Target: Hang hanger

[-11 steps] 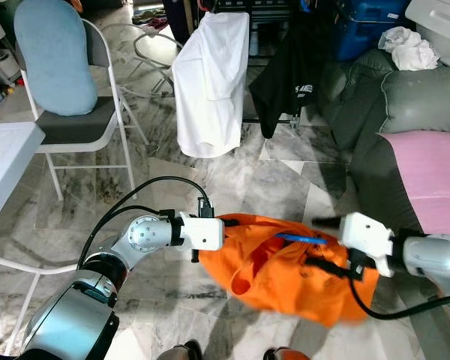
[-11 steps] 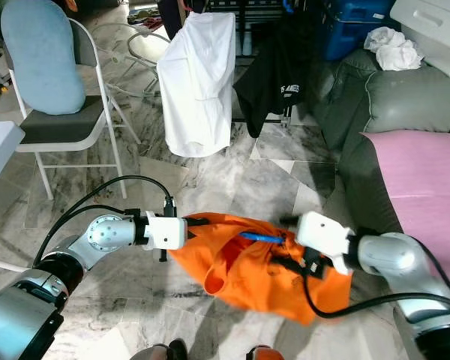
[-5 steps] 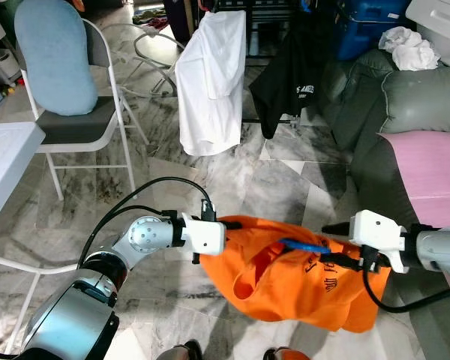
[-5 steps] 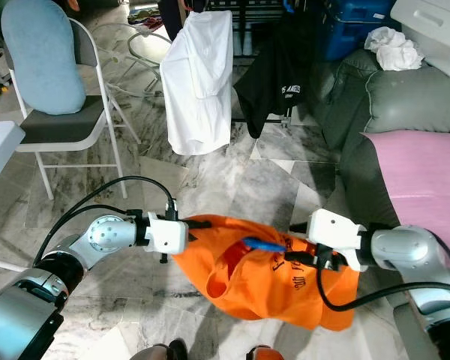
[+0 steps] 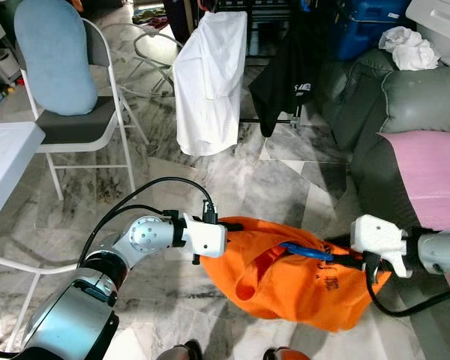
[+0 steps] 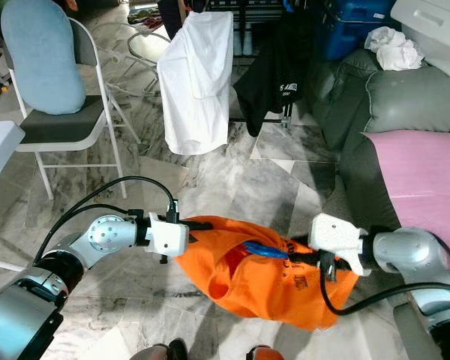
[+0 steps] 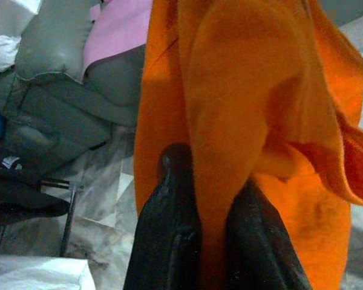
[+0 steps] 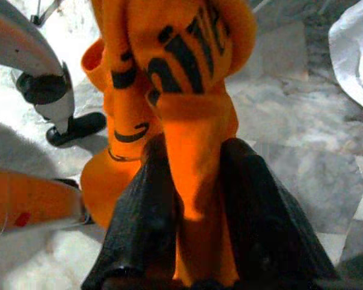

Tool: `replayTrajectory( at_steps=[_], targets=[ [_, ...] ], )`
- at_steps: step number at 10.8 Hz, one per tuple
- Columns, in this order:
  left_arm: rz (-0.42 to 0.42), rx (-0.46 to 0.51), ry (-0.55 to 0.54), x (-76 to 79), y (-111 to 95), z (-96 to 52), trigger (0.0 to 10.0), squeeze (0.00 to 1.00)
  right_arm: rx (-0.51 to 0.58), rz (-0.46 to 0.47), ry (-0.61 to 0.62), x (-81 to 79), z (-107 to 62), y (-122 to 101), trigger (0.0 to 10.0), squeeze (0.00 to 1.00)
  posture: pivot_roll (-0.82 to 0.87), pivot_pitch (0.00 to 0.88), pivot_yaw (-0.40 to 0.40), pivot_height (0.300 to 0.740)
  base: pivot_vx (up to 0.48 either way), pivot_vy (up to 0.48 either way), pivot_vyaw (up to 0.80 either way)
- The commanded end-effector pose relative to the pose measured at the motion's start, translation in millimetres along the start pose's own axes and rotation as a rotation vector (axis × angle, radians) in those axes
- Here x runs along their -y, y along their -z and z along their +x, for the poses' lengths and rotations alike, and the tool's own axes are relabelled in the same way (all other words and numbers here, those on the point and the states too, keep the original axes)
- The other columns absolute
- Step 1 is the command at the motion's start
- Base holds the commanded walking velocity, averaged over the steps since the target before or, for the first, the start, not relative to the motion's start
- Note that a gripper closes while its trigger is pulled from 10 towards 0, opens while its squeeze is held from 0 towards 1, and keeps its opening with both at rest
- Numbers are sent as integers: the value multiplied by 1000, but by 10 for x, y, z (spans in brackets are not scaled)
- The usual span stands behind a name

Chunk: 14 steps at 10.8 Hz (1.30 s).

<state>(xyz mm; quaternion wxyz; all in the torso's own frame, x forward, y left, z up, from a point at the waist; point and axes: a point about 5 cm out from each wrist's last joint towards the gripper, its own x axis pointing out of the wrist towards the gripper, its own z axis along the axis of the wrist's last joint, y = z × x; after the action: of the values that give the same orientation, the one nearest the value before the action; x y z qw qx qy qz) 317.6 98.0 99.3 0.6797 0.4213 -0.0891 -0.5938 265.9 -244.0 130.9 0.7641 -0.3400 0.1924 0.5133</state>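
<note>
An orange shirt [image 5: 300, 274] with black lettering hangs stretched between my two grippers, low over the marble floor. A blue hanger [image 5: 306, 251] pokes out of its neck opening. My left gripper [image 5: 223, 224] is shut on the shirt's left edge; in the left wrist view the cloth [image 7: 242, 121] is pinched between its black fingers [image 7: 169, 235]. My right gripper [image 5: 346, 260] is shut on the shirt's right side, with the printed cloth [image 8: 187, 121] clamped between its fingers [image 8: 139, 223]. Ahead stands a clothes rack [image 5: 274, 9] carrying a white shirt [image 5: 208, 82] and a black shirt [image 5: 289, 79].
A folding chair [image 5: 75, 124] with a pale blue cushion [image 5: 54, 56] stands at the left, beside a white table corner [image 5: 7, 161]. A grey sofa [image 5: 405, 105] with a pink cover [image 5: 431, 176] fills the right. A blue bin [image 5: 367, 26] sits behind the rack.
My right gripper has moved further right and slightly down, pulling the orange shirt wider and flatter. The blue hanger now slopes more in the neck opening. The left gripper holds still.
</note>
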Motion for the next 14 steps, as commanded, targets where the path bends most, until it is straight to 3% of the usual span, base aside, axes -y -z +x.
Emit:
replayTrajectory(
  at_steps=[1, 4, 9, 10, 11, 14],
  targets=[
    [37, 18, 10, -45, -37, -12, 0, 0, -9, -17, -38, -36, 17, 0, 0, 0, -236, 159, 83, 740, 0, 0, 0],
    [33, 28, 20, -44, -57, 17, 0, 0, -57, -95, -23, -64, 113, 40, 0, 0, -241, 162, 84, 740, 0, 0, 0],
    [-7, 28, -8, 20, -39, 47, 0, 0, -25, -79, 110, -50, 105, 95, 0, 0, -246, 160, 88, 740, 0, 0, 0],
    [-38, 17, -58, 15, -17, 51, 10000, 1000, -36, -60, 134, -66, 132, 132, 0, 0, -243, 156, 90, 740, 0, 0, 0],
    [15, -2, -39, 53, -6, 44, 10000, 1000, -63, -35, 173, -65, 172, 187, 0, 0, -243, 156, 90, 740, 0, 0, 0],
    [25, -31, -73, 70, 36, 12, 10000, 1000, -33, 46, 257, -129, 367, 193, 0, 0, -234, 143, 79, 740, 0, 0, 0]
  ],
)
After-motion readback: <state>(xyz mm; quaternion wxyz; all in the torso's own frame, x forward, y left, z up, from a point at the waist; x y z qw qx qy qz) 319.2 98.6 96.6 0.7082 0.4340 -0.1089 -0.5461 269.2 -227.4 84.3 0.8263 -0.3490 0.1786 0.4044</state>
